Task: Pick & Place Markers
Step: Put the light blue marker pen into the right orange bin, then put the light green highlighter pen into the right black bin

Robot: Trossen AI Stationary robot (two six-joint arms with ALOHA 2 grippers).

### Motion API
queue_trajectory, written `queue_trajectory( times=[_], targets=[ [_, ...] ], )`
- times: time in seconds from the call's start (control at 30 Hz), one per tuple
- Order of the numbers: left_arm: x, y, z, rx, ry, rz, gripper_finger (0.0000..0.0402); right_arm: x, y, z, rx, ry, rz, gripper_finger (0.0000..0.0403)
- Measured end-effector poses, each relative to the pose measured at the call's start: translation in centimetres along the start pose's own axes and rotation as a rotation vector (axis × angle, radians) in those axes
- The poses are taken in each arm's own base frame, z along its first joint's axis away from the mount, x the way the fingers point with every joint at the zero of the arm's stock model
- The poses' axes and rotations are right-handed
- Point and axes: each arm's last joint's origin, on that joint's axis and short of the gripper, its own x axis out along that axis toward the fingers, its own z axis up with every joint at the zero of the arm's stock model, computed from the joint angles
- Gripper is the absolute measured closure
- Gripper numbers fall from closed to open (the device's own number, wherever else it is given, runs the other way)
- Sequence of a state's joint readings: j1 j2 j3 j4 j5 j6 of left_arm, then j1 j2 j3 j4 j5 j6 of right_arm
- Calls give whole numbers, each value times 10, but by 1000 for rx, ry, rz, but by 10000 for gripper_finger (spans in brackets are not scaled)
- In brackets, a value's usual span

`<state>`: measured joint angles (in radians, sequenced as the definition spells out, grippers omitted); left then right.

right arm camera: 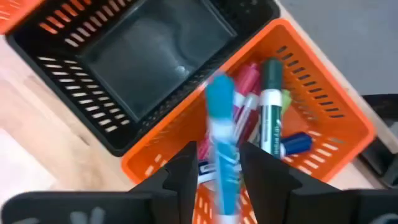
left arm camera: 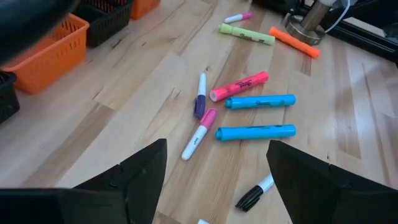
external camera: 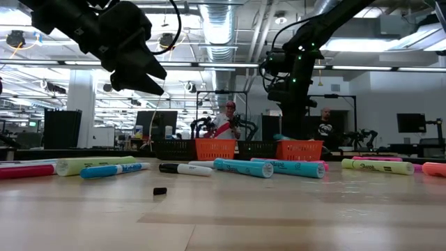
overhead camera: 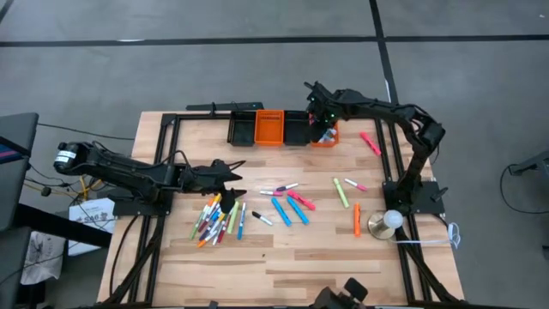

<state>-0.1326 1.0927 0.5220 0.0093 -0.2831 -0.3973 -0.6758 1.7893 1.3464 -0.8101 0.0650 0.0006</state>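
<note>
Markers [overhead camera: 287, 206] lay scattered ahead of the left gripper [left arm camera: 214, 171], which hung spread and empty, while the right gripper [right arm camera: 217, 171], jaws loosening around a blue marker [right arm camera: 221, 146], hovered over the orange bin [right arm camera: 339, 118] below it, apparently to drop it in.

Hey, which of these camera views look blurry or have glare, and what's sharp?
Right wrist view: the blue marker between the right gripper fingers is motion-smeared, and the orange bin is soft. Low view: ceiling lights glare, and the near table is out of focus. Left wrist view: the markers are fairly sharp, the left gripper dark. High view: evenly lit.
</note>
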Motion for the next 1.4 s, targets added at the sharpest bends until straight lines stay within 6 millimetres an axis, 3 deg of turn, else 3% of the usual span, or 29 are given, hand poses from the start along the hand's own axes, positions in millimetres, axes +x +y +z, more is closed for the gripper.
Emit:
queue_trajectory(
  times=[0.33, 0.57, 0.8, 1.1, 1.23, 1.4],
  targets=[
    [0, -1, 0, 0, 8, -18, 128, -5, -1, -5, -7, 36, -47, 247],
    [0, -3, -1, 14, 31, -70, 128, -49, 20, -16, -44, -189, -107, 245],
    [0, -3, -20, 12, 119, -109, 128, -87, 53, -67, -81, -476, 60, 254],
    [18, 13, -37, -57, 159, -25, 128, -90, 118, -147, -127, -738, 348, 260],
    [35, 15, -42, -74, 200, -56, 128, -93, 142, -166, -176, -867, 413, 257],
    [45, 15, -48, -67, 272, -80, 128, -93, 167, -175, -309, -929, 453, 255]
  ],
)
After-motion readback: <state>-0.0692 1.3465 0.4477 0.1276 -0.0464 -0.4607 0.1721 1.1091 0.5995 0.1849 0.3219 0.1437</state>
